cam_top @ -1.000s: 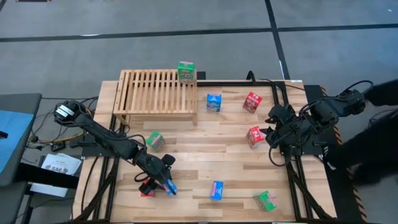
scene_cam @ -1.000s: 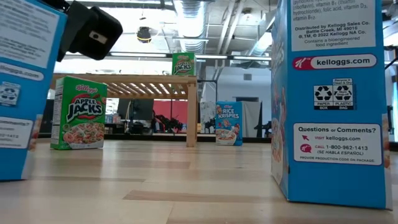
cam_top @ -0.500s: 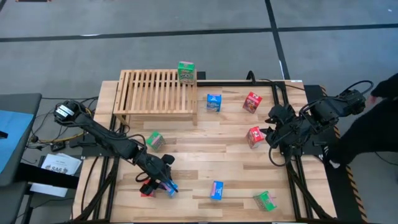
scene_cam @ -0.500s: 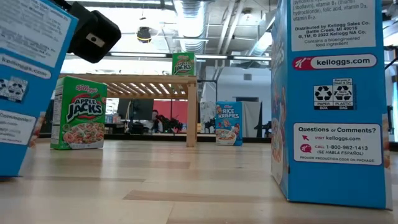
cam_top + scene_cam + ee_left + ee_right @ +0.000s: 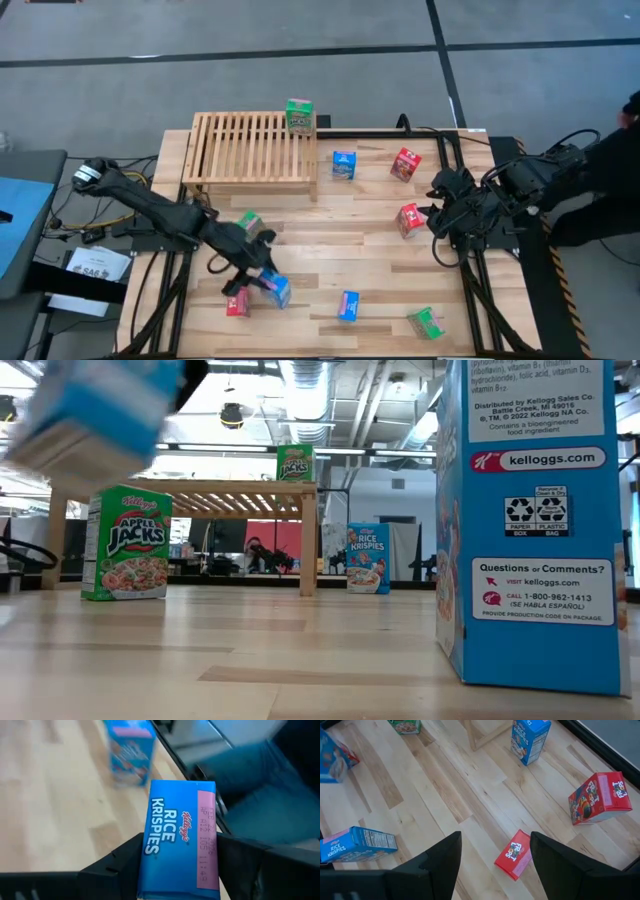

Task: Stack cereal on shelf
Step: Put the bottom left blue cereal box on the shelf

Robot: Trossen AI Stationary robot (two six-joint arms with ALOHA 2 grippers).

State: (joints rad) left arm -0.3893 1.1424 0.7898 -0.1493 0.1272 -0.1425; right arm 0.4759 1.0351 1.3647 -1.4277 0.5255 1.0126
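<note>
Blue cardboard Rice Krispies box (image 5: 181, 840), small and rectangular, sits between the two dark fingers of the left gripper (image 5: 181, 870), which is clenched on its sides; the wrist view shows one finger (image 5: 117, 865) pressed to one long edge and the other to the opposite edge, the box's printed top panel facing the camera. From above, this held blue box (image 5: 275, 290) is tilted over the front left part of the pale plank tabletop (image 5: 330, 250), with the left gripper (image 5: 255, 275) just behind it. In the low view the same box (image 5: 95, 415) appears raised off the planks, blurred.

Just beside it on the planks lies a small red cereal box (image 5: 237, 303). A green Apple Jacks box (image 5: 249, 222) stands a little farther back, partly hidden by the left arm. The light slatted wooden shelf (image 5: 250, 150) is at the table's back left, well apart from the held box, and one green cereal box (image 5: 299, 115) stands on its right back corner.

Other boxes are scattered: a blue one (image 5: 344, 164) beside the shelf, a blue one (image 5: 348, 305) near the front, a green one (image 5: 427, 322) at front right, and two red ones (image 5: 405, 163) (image 5: 409, 219) to the right.

The right gripper (image 5: 440, 215) waits at the right edge near the second red box, its fingers (image 5: 445, 862) spread apart and holding nothing.
</note>
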